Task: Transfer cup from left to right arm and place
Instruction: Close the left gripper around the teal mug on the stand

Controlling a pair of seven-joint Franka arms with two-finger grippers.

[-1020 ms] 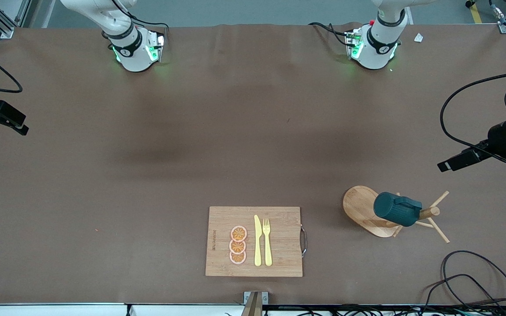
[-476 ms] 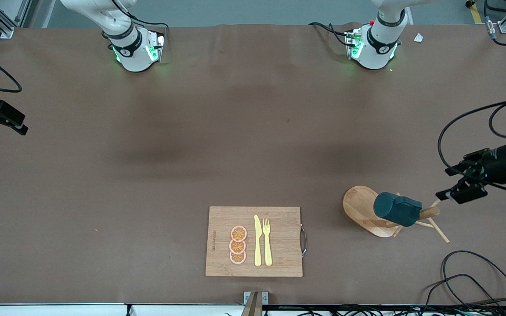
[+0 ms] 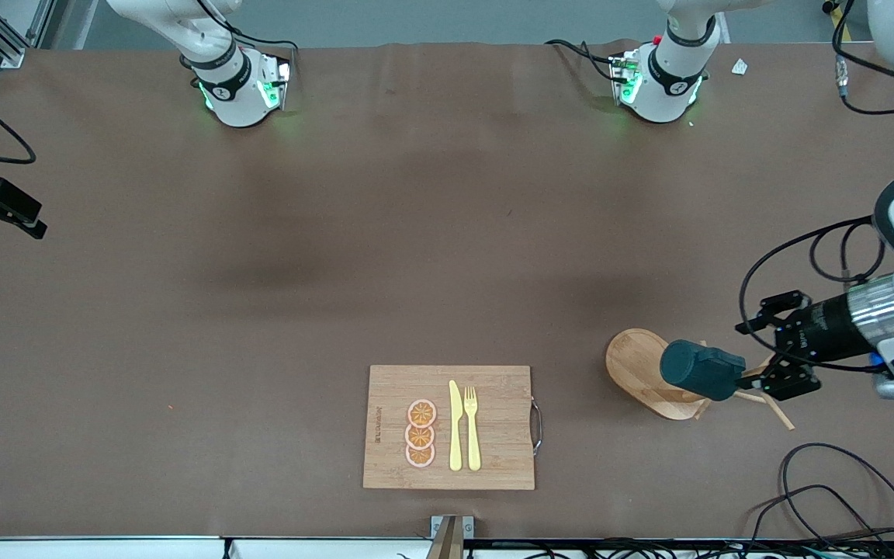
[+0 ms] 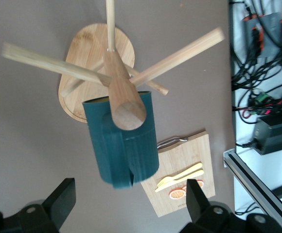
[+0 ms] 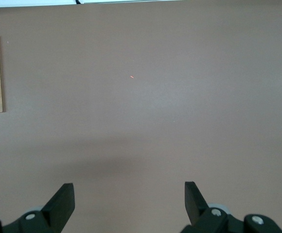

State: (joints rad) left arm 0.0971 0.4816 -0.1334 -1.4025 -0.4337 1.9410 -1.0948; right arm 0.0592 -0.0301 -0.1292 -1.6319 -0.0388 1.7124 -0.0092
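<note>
Cup [image 3: 701,370], dark teal, hangs on a wooden mug tree [image 3: 642,373] at lower right of the front view. Left gripper [image 3: 767,349] sits beside it, fingers spread wide, empty. Right gripper [image 5: 129,206] (also open, empty) waits at that view's upper-left edge over bare table [image 3: 261,310].

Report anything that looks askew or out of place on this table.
Nothing stands out. The cup hangs tilted on the wooden mug tree, as such a rack holds it. Knife, fork and orange slices lie neatly on the cutting board.
</note>
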